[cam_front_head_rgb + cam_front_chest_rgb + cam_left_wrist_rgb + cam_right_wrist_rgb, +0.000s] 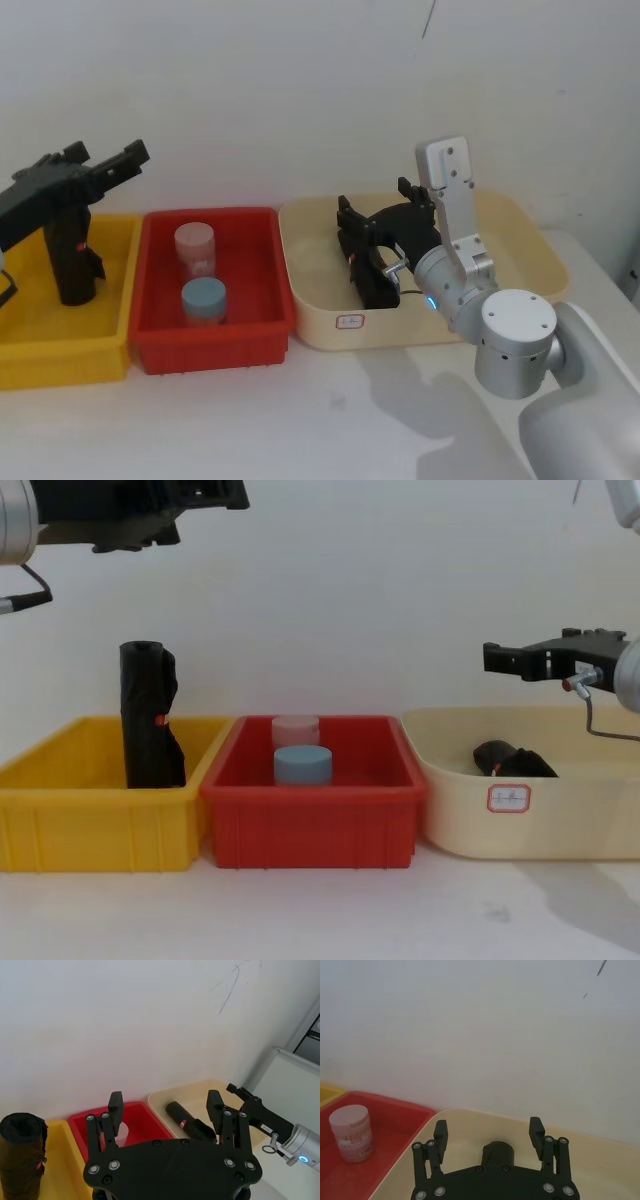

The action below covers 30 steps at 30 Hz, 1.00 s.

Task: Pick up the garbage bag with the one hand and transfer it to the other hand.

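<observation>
Head view: we read the garbage bag (374,287), a soft lumpy black plastic bundle, as lying in the left part of the cream plastic bin (520,218) on the right. The right gripper (375,203), a long black two-finger unit on the silver-grey arm with a blue glowing ring, hangs right over it. The left gripper (112,155), same black two-finger type, sits high over the yellow plastic bin (110,352) at far left, above the slim upright black bundle (72,262) with a red mark. The red plastic bin (215,338) sits between the two. Left wrist view: left jaws spread wide, nothing held. Right wrist view: right jaws wide too, bag (497,1152) low between them, no contact we can see. Chest view: right gripper level, clearly above the bag and apart from it; bag rests on the bin floor. Our read: pick not begun, this is the pre-grasp hover. Next move needs the right gripper tipped down and lowered to straddle the bundle, then closed deep on the soft plastic, then lifted clear of the bin wall toward the left gripper.
</observation>
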Motion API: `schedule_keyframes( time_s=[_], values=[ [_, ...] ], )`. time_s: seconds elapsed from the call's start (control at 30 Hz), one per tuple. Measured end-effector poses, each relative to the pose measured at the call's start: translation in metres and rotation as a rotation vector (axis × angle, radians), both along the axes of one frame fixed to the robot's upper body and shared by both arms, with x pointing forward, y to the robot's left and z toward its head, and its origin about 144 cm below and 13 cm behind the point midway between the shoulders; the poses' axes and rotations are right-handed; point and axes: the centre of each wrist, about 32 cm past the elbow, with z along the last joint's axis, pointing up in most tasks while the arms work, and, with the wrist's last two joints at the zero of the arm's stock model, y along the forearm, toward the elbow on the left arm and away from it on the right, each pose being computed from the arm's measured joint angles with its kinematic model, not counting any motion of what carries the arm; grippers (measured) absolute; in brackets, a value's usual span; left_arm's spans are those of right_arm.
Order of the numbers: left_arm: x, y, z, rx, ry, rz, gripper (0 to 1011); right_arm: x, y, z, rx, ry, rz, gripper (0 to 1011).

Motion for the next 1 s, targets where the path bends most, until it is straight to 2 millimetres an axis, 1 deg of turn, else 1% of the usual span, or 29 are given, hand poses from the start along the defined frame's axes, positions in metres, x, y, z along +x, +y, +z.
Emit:
schedule_keyframes(
  time_s=[0.27, 0.5, 0.77, 0.87, 1.0],
  values=[
    [0.0, 0.001, 0.0, 0.0, 0.0, 0.004, 1001, -0.002, 0.002, 0.0, -0.003, 0.025, 0.021, 1001],
    [-0.001, 0.001, 0.0, 0.0, 0.0, 0.005, 1001, -0.008, 0.011, 0.004, -0.006, 0.078, 0.086, 1001],
    [-0.001, 0.002, -0.001, 0.001, 0.001, 0.007, 1001, -0.017, 0.029, 0.014, -0.026, 0.159, 0.191, 1001],
    [-0.001, 0.003, -0.002, 0.004, 0.002, 0.014, 1001, -0.021, 0.042, 0.02, -0.036, 0.191, 0.235, 1001],
    [-0.001, 0.005, -0.004, 0.009, 0.007, 0.024, 1001, -0.023, 0.051, 0.025, -0.043, 0.211, 0.261, 1002]
  ],
)
